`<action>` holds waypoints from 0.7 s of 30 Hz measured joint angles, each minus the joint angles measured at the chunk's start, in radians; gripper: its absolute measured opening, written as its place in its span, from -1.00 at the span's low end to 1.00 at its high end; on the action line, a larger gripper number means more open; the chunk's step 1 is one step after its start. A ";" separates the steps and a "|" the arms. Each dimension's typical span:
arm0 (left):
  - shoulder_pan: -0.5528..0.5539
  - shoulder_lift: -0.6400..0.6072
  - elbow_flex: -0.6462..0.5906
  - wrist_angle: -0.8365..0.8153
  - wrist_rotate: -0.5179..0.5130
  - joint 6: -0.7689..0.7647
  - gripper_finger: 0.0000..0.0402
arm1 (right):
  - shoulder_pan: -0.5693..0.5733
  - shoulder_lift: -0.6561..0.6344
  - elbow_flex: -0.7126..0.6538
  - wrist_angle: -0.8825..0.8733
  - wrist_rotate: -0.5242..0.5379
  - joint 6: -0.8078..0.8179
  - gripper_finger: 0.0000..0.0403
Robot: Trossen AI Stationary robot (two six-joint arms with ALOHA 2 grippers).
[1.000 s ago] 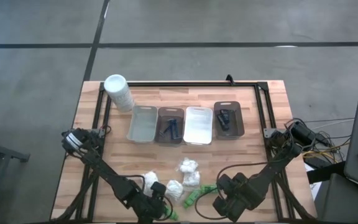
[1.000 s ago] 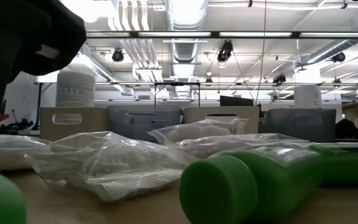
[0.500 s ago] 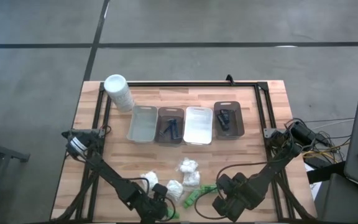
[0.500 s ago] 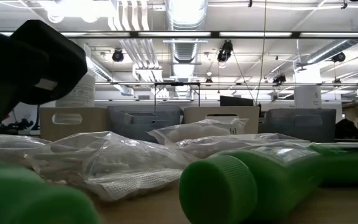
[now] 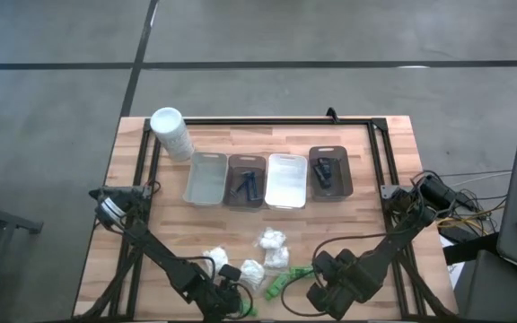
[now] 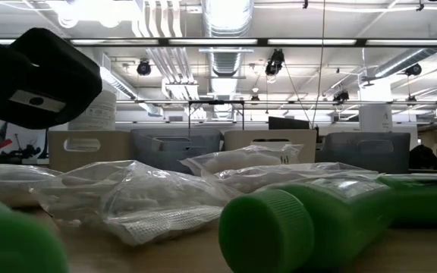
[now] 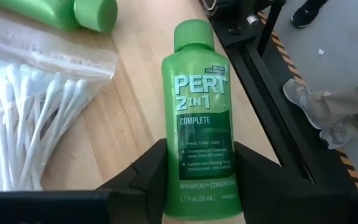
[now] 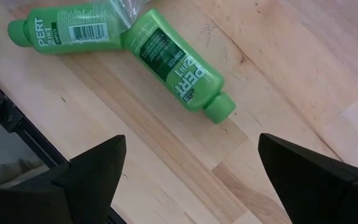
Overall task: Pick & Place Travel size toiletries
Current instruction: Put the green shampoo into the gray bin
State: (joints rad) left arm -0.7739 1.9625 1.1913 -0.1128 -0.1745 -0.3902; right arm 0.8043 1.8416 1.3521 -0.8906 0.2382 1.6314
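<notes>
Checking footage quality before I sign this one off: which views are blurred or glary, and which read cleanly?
Low view: green bottle close to the lens looks soft, ceiling lights glare. Left wrist view: sharp, the label on the bottle between the left pincer fingers is readable. Right wrist view: both bottles crisp. High view: evenly lit.

Bright overhead light, blurry fgnd, soft shadows

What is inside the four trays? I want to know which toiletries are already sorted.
In the high view, the second tray from the cylinder holds thin dark items and the last tray small dark ones. The first tray and third tray look empty, though their floors show little detail.
</notes>
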 joint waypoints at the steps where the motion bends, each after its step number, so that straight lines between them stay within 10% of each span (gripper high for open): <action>1: 0.000 -0.002 0.002 -0.017 -0.004 -0.019 -0.25 | 0.000 0.000 0.000 0.000 0.000 0.001 0.81; 7: -0.037 -0.057 0.001 -0.174 -0.091 -0.204 -0.25 | 0.000 0.000 0.000 0.005 -0.001 0.021 0.81; 21: -0.139 -0.437 -0.029 -0.768 -0.708 -1.128 -0.25 | 0.000 0.000 0.000 0.005 0.036 0.139 0.81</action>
State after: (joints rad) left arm -0.9132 1.5259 1.1627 -0.8811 -0.8828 -1.5179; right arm 0.8040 1.8416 1.3521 -0.8858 0.2741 1.7702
